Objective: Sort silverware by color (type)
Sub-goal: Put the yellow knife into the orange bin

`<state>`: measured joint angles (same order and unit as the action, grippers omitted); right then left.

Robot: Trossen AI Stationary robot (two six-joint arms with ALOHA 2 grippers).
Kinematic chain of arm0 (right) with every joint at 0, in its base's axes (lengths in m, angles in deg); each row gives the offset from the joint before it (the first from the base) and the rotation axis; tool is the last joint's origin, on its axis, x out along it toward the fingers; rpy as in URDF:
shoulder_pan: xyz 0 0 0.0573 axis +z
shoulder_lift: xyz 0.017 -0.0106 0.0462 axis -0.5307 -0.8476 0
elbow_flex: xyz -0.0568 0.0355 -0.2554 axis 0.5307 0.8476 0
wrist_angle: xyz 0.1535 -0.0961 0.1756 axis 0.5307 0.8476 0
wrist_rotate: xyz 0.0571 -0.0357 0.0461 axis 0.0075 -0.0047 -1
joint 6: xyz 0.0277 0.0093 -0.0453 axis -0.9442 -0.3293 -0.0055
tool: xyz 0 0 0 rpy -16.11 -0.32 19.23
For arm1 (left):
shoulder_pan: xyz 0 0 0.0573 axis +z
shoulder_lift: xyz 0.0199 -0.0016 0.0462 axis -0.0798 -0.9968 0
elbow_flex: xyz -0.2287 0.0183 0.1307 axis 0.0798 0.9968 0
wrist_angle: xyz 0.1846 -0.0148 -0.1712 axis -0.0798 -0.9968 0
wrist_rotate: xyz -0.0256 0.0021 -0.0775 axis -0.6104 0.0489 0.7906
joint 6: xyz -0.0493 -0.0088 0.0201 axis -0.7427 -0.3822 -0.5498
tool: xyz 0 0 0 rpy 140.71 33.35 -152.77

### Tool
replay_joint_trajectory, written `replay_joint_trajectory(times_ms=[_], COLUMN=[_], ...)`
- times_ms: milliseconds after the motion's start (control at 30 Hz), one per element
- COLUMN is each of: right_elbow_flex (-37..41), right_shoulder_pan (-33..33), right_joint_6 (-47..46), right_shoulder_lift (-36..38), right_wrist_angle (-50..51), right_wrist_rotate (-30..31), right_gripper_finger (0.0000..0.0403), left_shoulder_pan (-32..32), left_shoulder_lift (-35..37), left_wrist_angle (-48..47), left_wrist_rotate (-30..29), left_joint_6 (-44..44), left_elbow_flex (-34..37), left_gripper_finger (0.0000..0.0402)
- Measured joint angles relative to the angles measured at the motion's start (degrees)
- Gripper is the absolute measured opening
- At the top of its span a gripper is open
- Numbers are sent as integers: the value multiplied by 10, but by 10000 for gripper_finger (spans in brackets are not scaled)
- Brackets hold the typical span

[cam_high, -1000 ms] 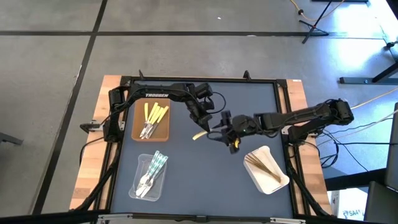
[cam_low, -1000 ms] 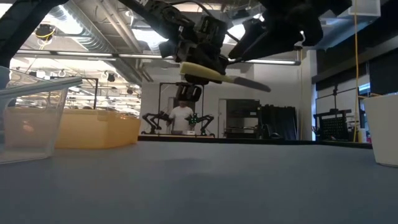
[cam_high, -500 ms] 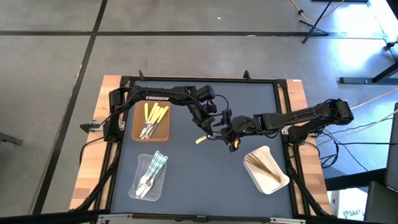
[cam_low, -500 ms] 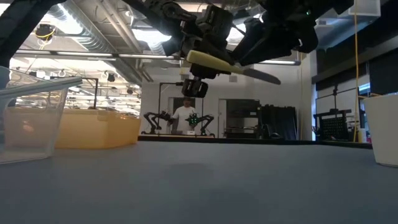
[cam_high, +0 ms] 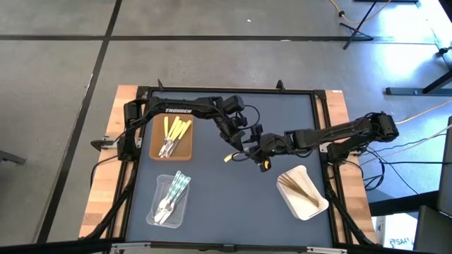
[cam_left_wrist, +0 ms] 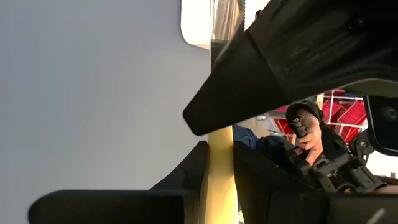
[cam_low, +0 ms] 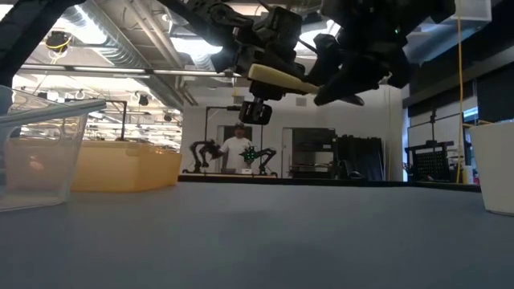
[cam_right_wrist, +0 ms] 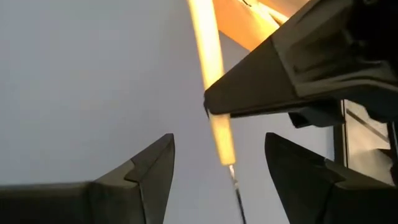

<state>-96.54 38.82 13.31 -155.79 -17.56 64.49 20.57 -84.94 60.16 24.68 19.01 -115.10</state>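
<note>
**yellow utensil handed across, mid-air over the table centre**

i'm watching the pale yellow utensil (cam_high: 229, 156), which is hanging clear above the dark table (cam_high: 212, 197) near its middle, roughly level in the low view (cam_low: 281, 79). the left gripper (cam_high: 239, 146) is clenching it along the handle; the left wrist view shows the yellow shaft (cam_left_wrist: 219, 168) running between its own fingers. the right gripper (cam_high: 256, 149) is sitting just beside it with its fingers spread wide (cam_right_wrist: 152, 165), ready to take it, the utensil passing between them untouched. so i'm judging the left arm owns it now. i'm planning to close the right gripper on it first, then open the left one to hand the piece over.
</note>
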Motion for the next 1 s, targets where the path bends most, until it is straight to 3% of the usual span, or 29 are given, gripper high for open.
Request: replay_joint_trajectory(times_ms=[133,400,1000], right_elbow_flex=[0,0,0], right_shoulder_pan=[0,0,0], right_joint_6=[0,0,-1], right_shoulder_lift=[-6,-12,-12], right_wrist_angle=[2,-2,-7], right_wrist_rotate=[2,3,3], right_gripper_finger=[227,163,73], left_shoulder_pan=[0,0,0], left_shoulder_lift=[0,0,0], left_wrist_angle=[0,3,4], left_wrist_rotate=[1,-1,-3], left_joint_6=[0,0,0], left_elbow_flex=[0,0,0], left_gripper_finger=[54,54,54])
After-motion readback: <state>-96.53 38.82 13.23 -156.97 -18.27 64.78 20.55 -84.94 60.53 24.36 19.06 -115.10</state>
